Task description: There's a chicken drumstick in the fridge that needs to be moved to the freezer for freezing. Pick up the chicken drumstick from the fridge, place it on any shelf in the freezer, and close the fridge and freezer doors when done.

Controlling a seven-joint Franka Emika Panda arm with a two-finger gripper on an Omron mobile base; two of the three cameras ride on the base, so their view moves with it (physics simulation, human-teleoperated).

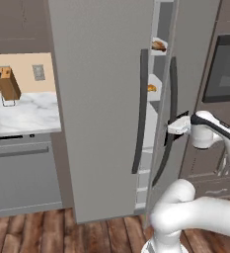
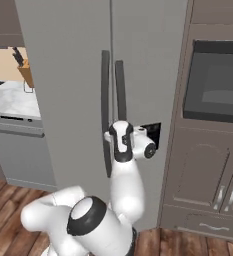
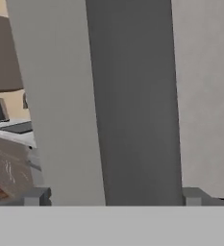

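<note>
Pincer (image 3: 111, 199) spread wide, empty, straddling the long dark vertical bar handle (image 3: 132, 101) — rigid and smooth, best gripped mid-length, I'd say.

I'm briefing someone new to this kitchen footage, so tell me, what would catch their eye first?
The tall grey fridge mid-frame, its right door slightly ajar, with a strip of shelves and small orange-brown food showing in the gap. The white arm reaches at the right door's dark handle, the open gripper straddling that bar. To the left, a knife block stands on the marble counter.
</note>
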